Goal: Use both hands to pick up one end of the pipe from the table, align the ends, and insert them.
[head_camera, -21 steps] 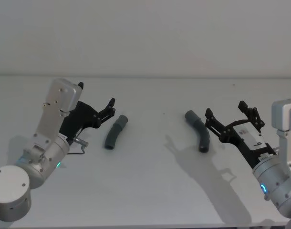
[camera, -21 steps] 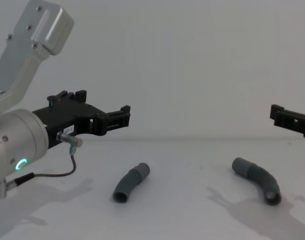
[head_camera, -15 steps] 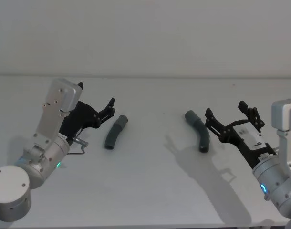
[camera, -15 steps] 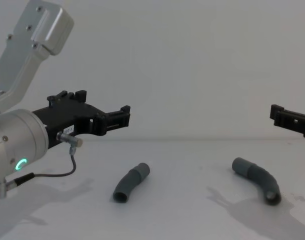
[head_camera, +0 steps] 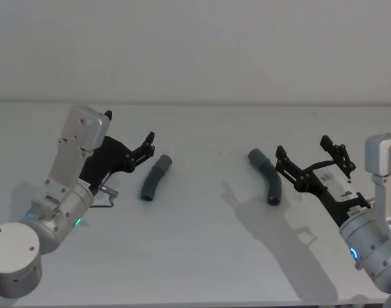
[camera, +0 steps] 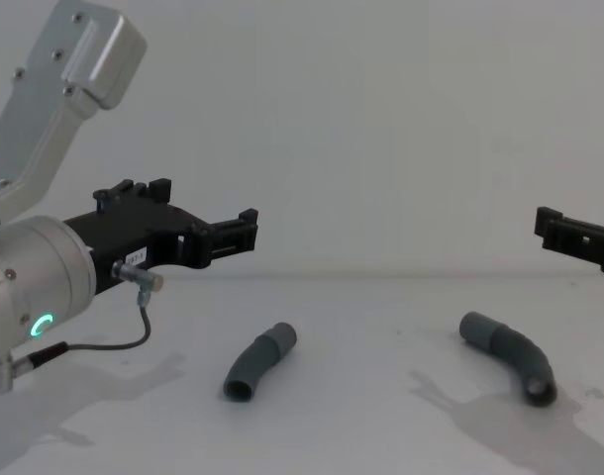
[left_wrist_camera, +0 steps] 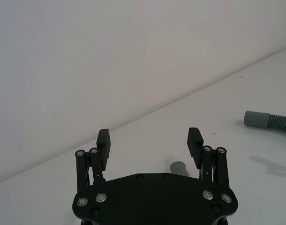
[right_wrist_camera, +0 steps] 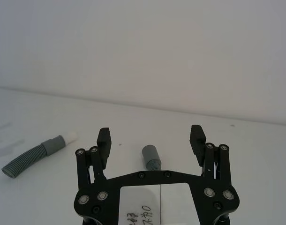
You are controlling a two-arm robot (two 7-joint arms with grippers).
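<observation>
Two curved dark grey ribbed pieces of the pipe lie apart on the white table [head_camera: 195, 256]. The left piece [head_camera: 155, 178] [camera: 259, 361] ends in a narrow white tip [right_wrist_camera: 70, 137]. On the right piece [head_camera: 267, 174] [camera: 510, 354] there is a wider smooth grey collar [left_wrist_camera: 255, 118]. My left gripper [head_camera: 130, 131] [left_wrist_camera: 149, 138] hovers open just left of the left piece, whose grey cuff [left_wrist_camera: 179, 167] shows under its fingers. Hovering open just right of the right piece is my right gripper [head_camera: 304, 149] [right_wrist_camera: 151, 136], with that piece's cuff [right_wrist_camera: 151, 156] ahead of it. Neither gripper touches a piece.
A plain pale wall rises behind the table's far edge [head_camera: 202, 102]. A thin grey cable [camera: 134, 332] loops under my left wrist. The two arms throw shadows on the table [head_camera: 266, 224] in front of the pieces.
</observation>
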